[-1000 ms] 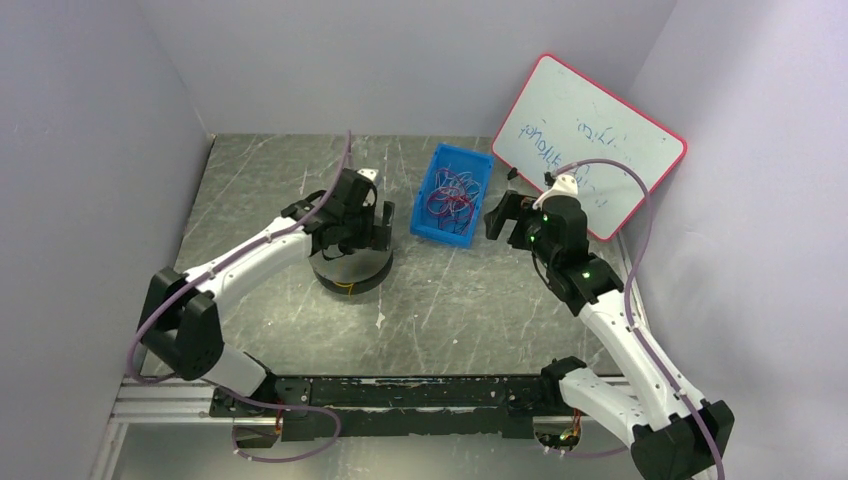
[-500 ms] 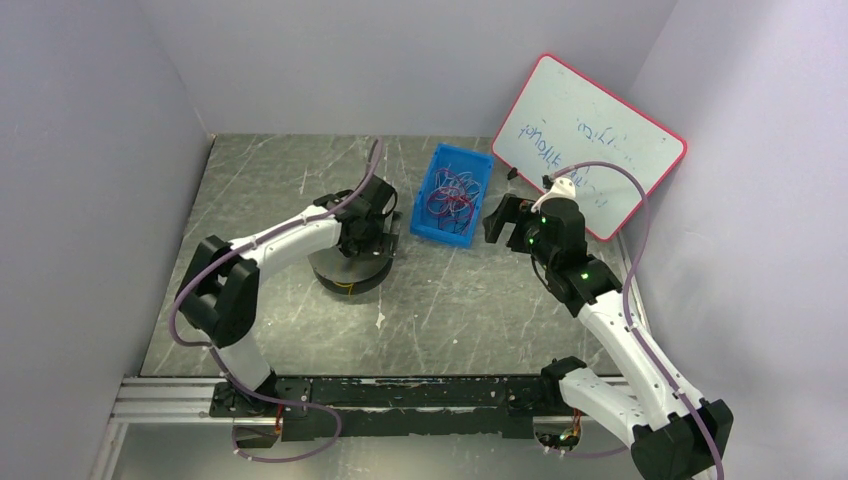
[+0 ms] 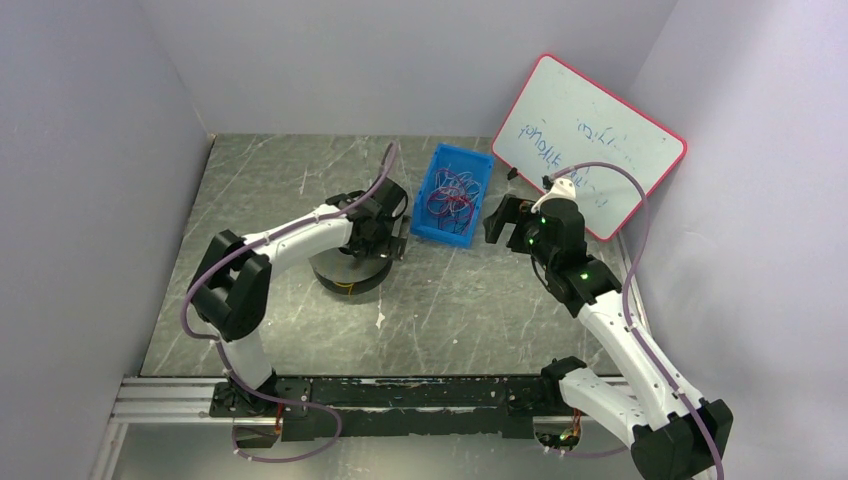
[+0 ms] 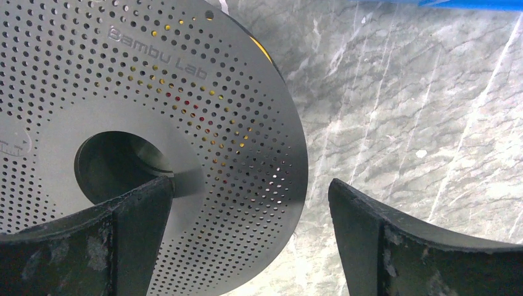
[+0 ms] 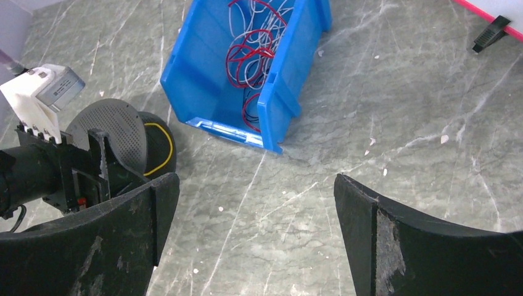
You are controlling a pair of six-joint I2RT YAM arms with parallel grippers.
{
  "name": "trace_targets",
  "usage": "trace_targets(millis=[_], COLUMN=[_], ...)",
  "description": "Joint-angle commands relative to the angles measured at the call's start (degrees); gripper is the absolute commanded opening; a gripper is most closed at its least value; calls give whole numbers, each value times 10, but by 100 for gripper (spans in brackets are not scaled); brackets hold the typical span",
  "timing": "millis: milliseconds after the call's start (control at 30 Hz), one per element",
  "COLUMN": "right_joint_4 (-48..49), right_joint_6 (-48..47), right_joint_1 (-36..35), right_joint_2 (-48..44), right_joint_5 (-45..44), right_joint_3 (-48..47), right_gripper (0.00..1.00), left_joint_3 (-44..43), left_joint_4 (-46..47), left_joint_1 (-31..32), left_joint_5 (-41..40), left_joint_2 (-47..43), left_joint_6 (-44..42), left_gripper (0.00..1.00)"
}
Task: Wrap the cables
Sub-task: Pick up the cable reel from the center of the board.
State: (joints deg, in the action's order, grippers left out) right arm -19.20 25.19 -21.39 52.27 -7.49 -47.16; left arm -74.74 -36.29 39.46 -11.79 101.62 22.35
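The cables are a tangle of thin red, white and dark wires inside a blue bin; they also show in the right wrist view. A dark perforated spool lies flat on the table, with yellow wire round its core. My left gripper is open at the spool's right edge, its jaws straddling the perforated flange. My right gripper is open and empty above bare table, just right of the bin.
A red-framed whiteboard leans against the right wall behind the right arm, with a small black foot on the table. Grey walls close in the left, back and right. The bin stands close to the spool.
My left arm has lowered its gripper at the spool's right edge near the bin. The right arm has barely moved.
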Motion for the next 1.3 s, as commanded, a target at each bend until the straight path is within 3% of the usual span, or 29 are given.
trace_targets(millis=[0,833,1067,1267], right_joint_4=[5,2,4,2], right_joint_6=[-8,0,3,3], right_joint_1=[1,2,1,1], right_joint_2=[-5,-22,-21,-23], right_joint_5=[-7,-7,0,2], right_joint_3=[7,15,19,18], right_gripper=[100,100,100,99], left_joint_3=[-23,-30,-31,-30], left_joint_4=[-16,-25,-25,-27], left_joint_1=[4,4,4,4], left_joint_5=[-4,-27,-24,-20], left_joint_2=[9,31,19,9], left_joint_6=[-7,-29,-29,-32], left_gripper=[100,97,85,58])
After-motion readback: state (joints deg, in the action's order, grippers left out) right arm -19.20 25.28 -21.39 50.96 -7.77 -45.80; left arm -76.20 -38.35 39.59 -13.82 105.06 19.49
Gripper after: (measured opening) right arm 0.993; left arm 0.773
